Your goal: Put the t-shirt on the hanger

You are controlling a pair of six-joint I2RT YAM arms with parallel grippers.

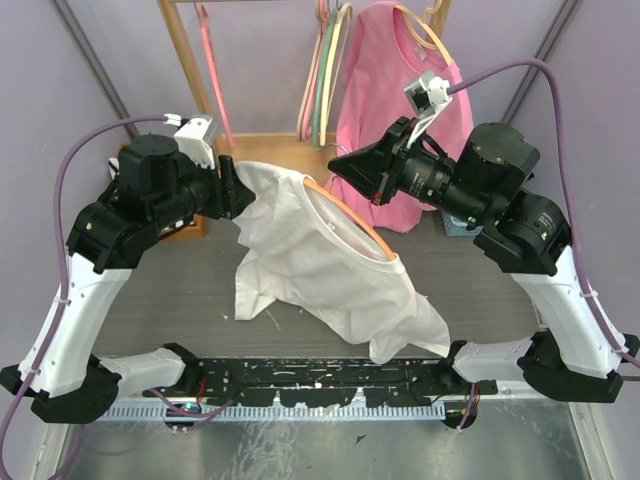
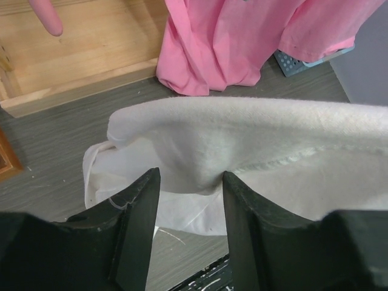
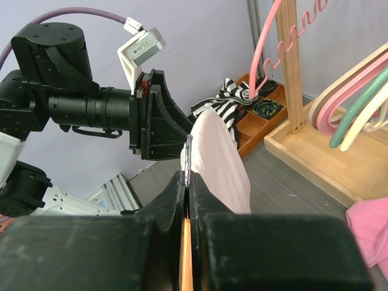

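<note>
Top view, t-shirt: here we have the white t-shirt (image 1: 320, 260) held up between the two arms, its lower folds drooping down toward the tabletop (image 1: 150, 290)
Top view, hanger: the orange hanger (image 1: 350, 215) shows as a curved line inside the neck opening, so we judge it is threaded through the collar
Top view, pincers: the left pincer (image 1: 238, 190) is at the shirt's raised shoulder and the right pincer (image 1: 342, 165) is at the collar end, in front of the pink t-shirt (image 1: 385, 110)
Left wrist view, left pincer: the jaws stand partly apart with a thick fold of the white cloth bulging into the gap; whether they are squeezing it or merely around it, we cannot tell
Right wrist view, right pincer: pressed together on the hanger, with silver wire above and an orange strip below caught in the slit, and the shirt draped just beyond
Done, as we read it: the hanger is lifted and inside the neck, with one shoulder covered
Left, as we read it: seat the shoulder by the left pincer and let the bunched body fall straight
</note>
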